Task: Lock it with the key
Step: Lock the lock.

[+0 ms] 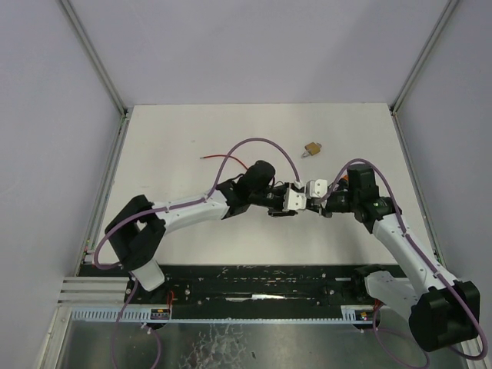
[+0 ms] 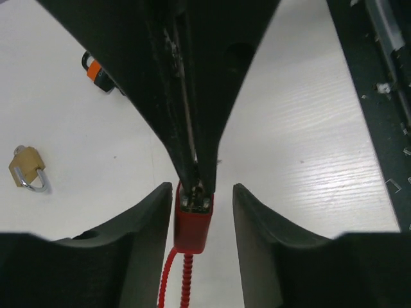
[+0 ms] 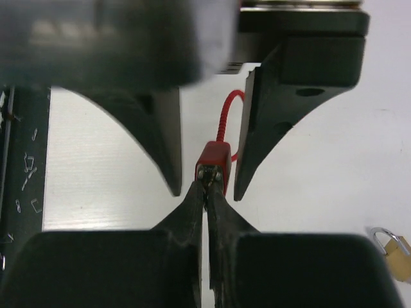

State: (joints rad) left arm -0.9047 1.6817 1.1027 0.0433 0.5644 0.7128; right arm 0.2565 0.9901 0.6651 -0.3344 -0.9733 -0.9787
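A small red lock (image 2: 192, 218) with a red ribbed cable (image 2: 172, 282) hangs well above the white table. My left gripper (image 2: 200, 192) stands open around it, its left finger close against the lock's side and a clear gap on the right. From the opposite side my right gripper (image 3: 207, 183) is shut on the key (image 2: 187, 122), a thin metal strip pinched between its fingers, with the tip at the lock's metal face (image 3: 212, 172). In the top view the two grippers (image 1: 293, 198) (image 1: 314, 192) meet nose to nose at the table's middle.
A brass padlock (image 1: 311, 149) lies on the table beyond the grippers, also in both wrist views (image 2: 28, 168) (image 3: 392, 247). A small orange and black object (image 2: 99, 72) sits near the right arm. A red cable strand (image 1: 219, 157) lies to the left.
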